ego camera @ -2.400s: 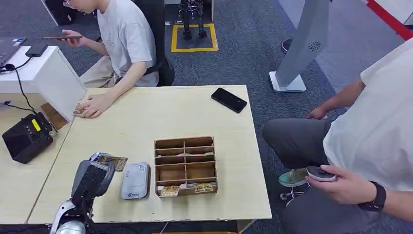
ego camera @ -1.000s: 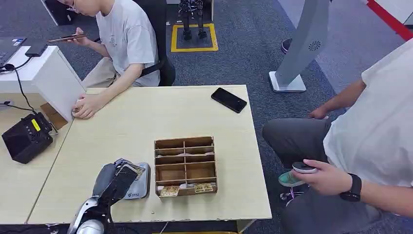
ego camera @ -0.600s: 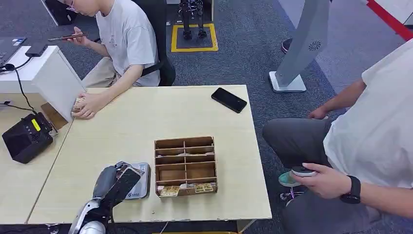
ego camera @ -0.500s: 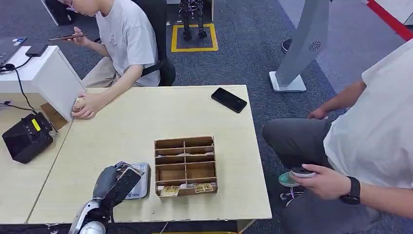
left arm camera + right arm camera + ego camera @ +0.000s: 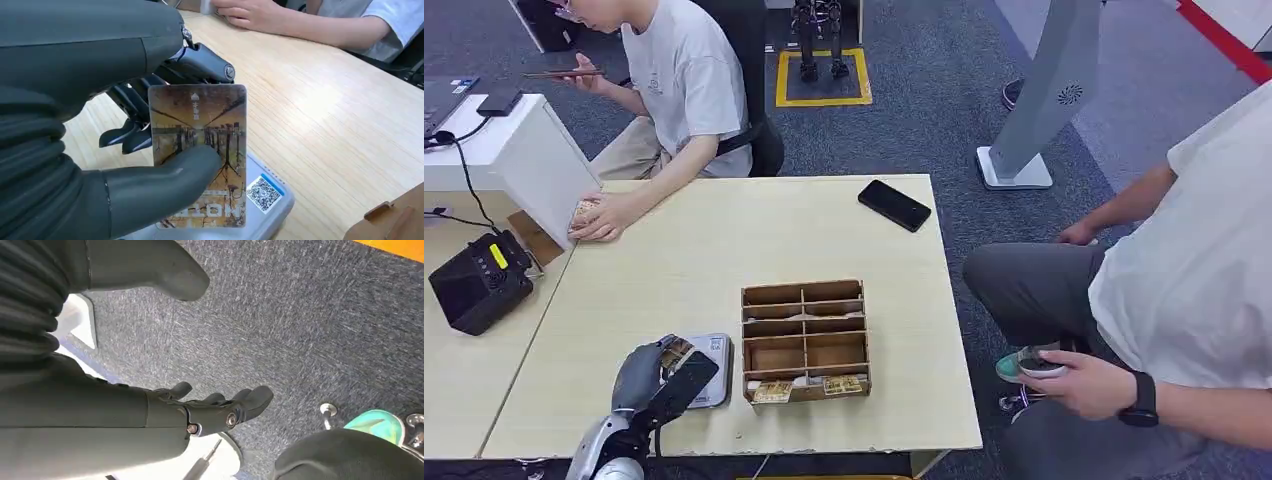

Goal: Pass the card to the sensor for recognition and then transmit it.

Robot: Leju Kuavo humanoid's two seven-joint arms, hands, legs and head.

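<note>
In the left wrist view, the card (image 5: 200,155) held at centre frame carries large pale characters along its lower edge that appear as "HOTIO". The grey sensor (image 5: 270,200) beneath it, at lower centre, bears a QR code sticker (image 5: 263,192); its pattern cannot be decoded.

You see a silver left arm ending in a left hand (image 5: 125,125) with a grey ribbed cover, thick grey thumb, darker fingers (image 5: 200,62) and small screws; the right hand (image 5: 200,410) matches.

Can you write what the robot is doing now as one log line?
left robot hand: holds card | card: over sensor | right robot hand: empty
</note>
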